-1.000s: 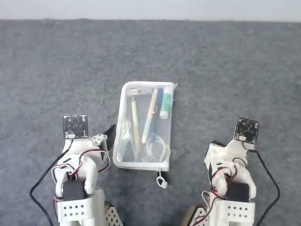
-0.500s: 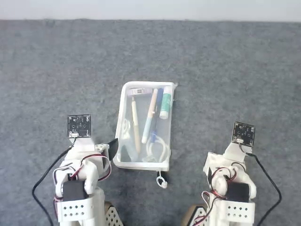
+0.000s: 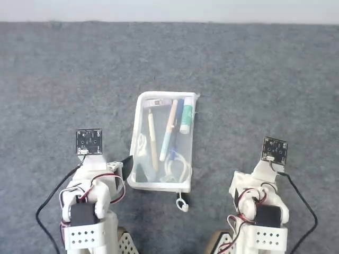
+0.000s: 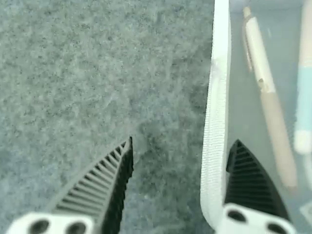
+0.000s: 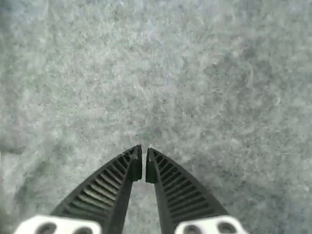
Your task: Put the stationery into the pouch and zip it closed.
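Pouch (image 3: 134, 142) lies flat in the middle of the grey tabletop (image 3: 265, 74), between the two arms and a little ahead of them. Its see-through side faces up, so the contents are plain: a beige pen (image 3: 152, 140), a pale blue pen (image 3: 169, 132), a green-capped tube (image 3: 186, 120) and some white loops (image 3: 177, 165), all inside. The zip pull (image 3: 182, 203) trails off the near corner onto the tabletop; whether the zip is drawn fully shut cannot be made out, though nothing sits outside the pouch, so the loading looks done.

The left gripper (image 3: 133, 166) is low at the pouch's near left corner, fingers spread wide; in the left wrist view the gripper (image 4: 183, 144) straddles the white zip band (image 4: 217, 112), one finger over bare tabletop and the other over the pouch, probably either to steady that edge or having just let go of it.

The right gripper (image 5: 144, 148) has its fingers clenched on nothing, over bare tabletop well apart from the pouch, seemingly parked out of the way.
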